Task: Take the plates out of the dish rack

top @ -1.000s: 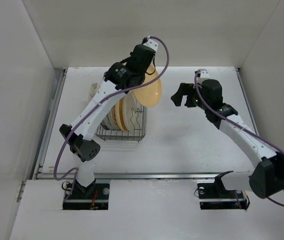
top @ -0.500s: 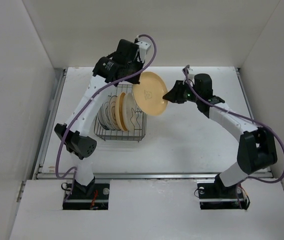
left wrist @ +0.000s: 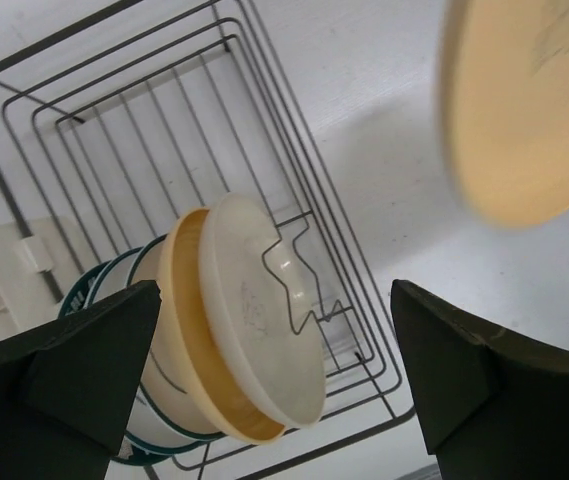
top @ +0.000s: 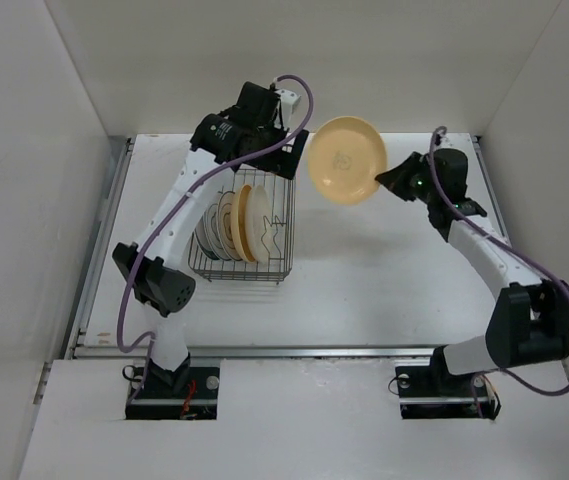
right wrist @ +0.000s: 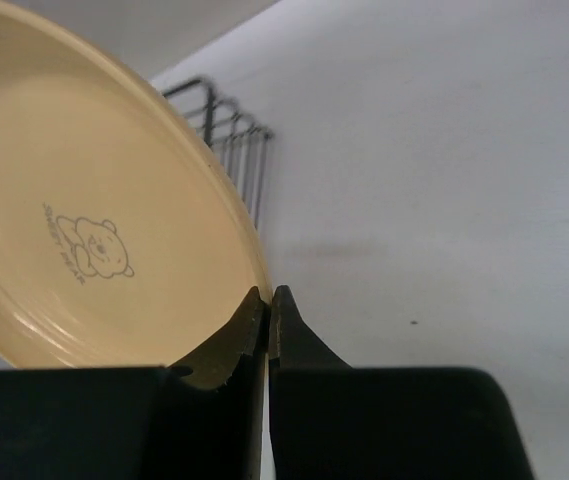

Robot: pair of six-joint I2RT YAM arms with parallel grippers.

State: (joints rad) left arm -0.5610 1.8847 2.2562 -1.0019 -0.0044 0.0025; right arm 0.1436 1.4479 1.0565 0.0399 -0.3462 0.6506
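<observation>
Bare table [top: 364, 290] open to the right of dish rack [top: 286, 230]. Plates [top: 232, 228] stand on edge in the rack's near half. Above the rack, left gripper [left wrist: 276, 285] has its fingers spread wide, holding nothing. Farther right, right gripper [right wrist: 267, 310] is clamped on the rim of tan plate [top: 347, 160], which is aloft and clear of the rack's edge.

You find one line of small brown lettering [right wrist: 61, 237] curving beside a bear drawing [right wrist: 102, 250] on the tan-orange plate [right wrist: 114, 180]; it is too small to read surely; faint print on the cream plate [left wrist: 264, 300] and white marks on the green-rimmed plate [left wrist: 82, 298] are illegible.
</observation>
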